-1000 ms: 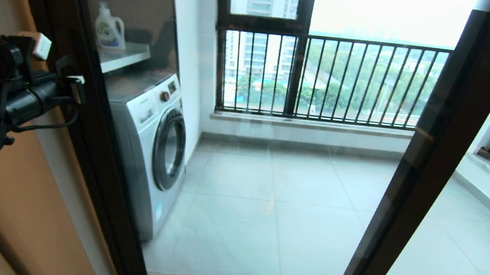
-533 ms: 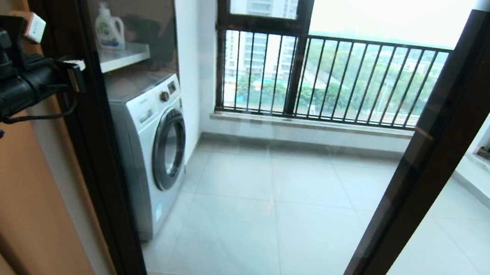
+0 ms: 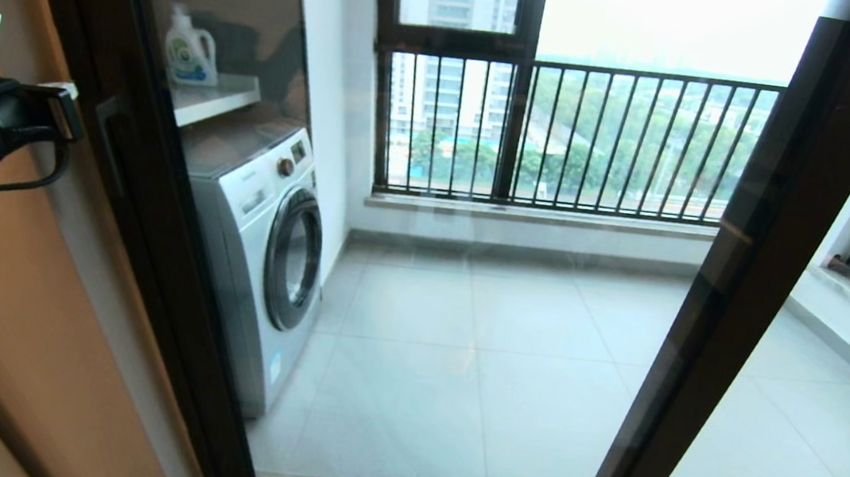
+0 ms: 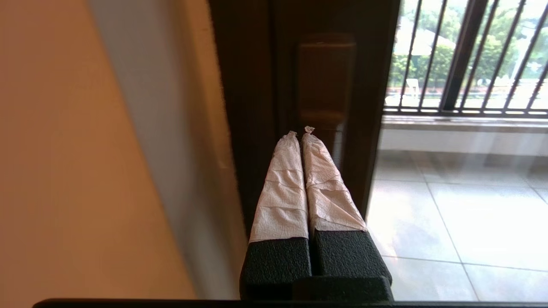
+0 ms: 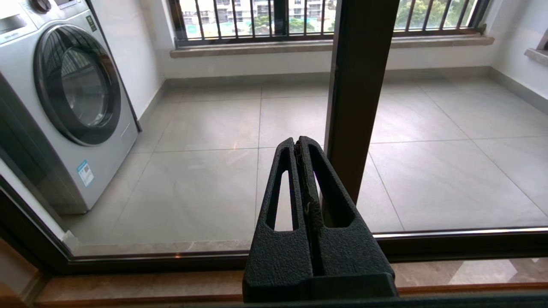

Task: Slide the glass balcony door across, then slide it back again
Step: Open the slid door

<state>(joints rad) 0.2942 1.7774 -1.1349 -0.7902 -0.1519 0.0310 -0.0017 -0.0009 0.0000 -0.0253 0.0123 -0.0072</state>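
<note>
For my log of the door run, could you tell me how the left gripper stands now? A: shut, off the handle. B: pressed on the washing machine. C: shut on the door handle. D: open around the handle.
A: in the left wrist view the left gripper has its wrapped fingers pressed together with nothing between them, and the head view shows it apart from the handle of the door.

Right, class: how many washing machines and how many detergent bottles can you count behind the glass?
1 washing machine, standing at the balcony's left wall, and 1 detergent bottle, on the shelf above it. More may be hidden outside the views.
</note>
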